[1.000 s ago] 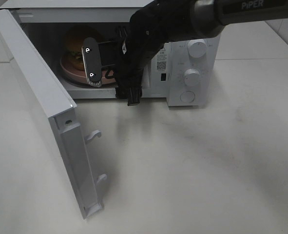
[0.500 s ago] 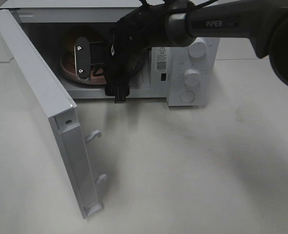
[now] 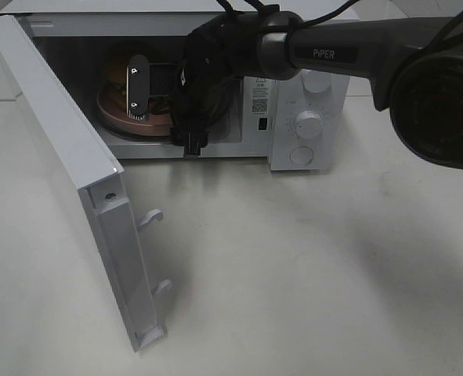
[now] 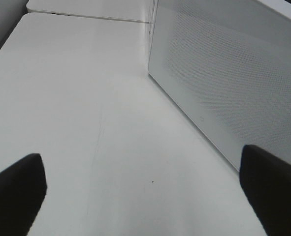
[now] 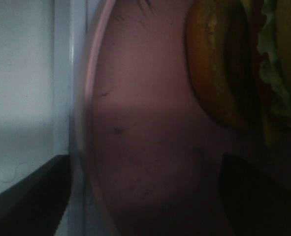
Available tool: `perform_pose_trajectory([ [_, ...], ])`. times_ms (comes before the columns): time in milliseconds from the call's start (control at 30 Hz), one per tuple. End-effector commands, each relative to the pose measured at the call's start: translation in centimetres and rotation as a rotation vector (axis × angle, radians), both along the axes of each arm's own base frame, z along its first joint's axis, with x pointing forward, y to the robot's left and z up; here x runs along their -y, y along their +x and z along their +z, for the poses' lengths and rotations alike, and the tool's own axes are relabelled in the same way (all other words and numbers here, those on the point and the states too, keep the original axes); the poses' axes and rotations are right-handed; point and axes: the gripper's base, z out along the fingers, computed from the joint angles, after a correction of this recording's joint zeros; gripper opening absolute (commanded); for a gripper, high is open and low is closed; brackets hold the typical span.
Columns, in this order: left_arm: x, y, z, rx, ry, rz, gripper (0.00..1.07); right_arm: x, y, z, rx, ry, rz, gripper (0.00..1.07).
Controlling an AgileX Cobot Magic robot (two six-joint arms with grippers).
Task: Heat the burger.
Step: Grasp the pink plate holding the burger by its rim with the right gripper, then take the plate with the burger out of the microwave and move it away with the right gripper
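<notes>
Burger (image 3: 120, 72) sits on pink plate (image 3: 149, 124) inside open microwave (image 3: 294, 117), far left. My right tool (image 3: 136, 86) is in the cavity, jaws spread, gripping nothing. Left tool (image 4: 145, 189) spread wide over worktop (image 4: 76, 98).

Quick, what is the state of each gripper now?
Left gripper: open, holding nothing.
Right gripper: open around the pink plate inside the microwave, not clamped.

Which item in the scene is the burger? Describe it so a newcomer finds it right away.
Start at the white microwave at the back of the table, its door swung wide open. Inside the cavity sits a round pink plate, and the burger rests on it. It is the only food there: golden-brown bun with green lettuce.
</notes>
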Motion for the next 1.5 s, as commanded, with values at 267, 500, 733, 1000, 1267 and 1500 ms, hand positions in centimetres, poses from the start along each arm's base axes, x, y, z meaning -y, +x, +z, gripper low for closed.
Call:
perform_pose_trajectory([
  [267, 0.0, -0.2, 0.0, 0.027, -0.002, -0.004, 1.02, 0.8, 0.9, -1.1, -0.021, 0.014, -0.044, 0.22],
  [500, 0.0, -0.2, 0.0, 0.027, -0.002, -0.004, 1.02, 0.8, 0.7, -1.0, -0.043, 0.008, -0.059, 0.0],
  [733, 0.0, -0.2, 0.0, 0.027, -0.002, -0.004, 1.02, 0.1, -0.3, -0.2, -0.062, -0.007, -0.049, 0.0],
  [1000, 0.0, -0.2, 0.0, 0.027, -0.001, -0.003, 1.02, 0.3, -1.5, 0.7, -0.057, -0.032, -0.015, 0.0],
  [1267, 0.0, -0.2, 0.0, 0.027, -0.001, -0.003, 1.02, 1.3, -3.1, 0.7, -0.032, -0.117, 0.114, 0.0],
  [1500, 0.0, -0.2, 0.0, 0.027, -0.001, -0.003, 1.02, 2.4, -4.8, 0.9, 0.016, -0.172, 0.232, 0.0],
])
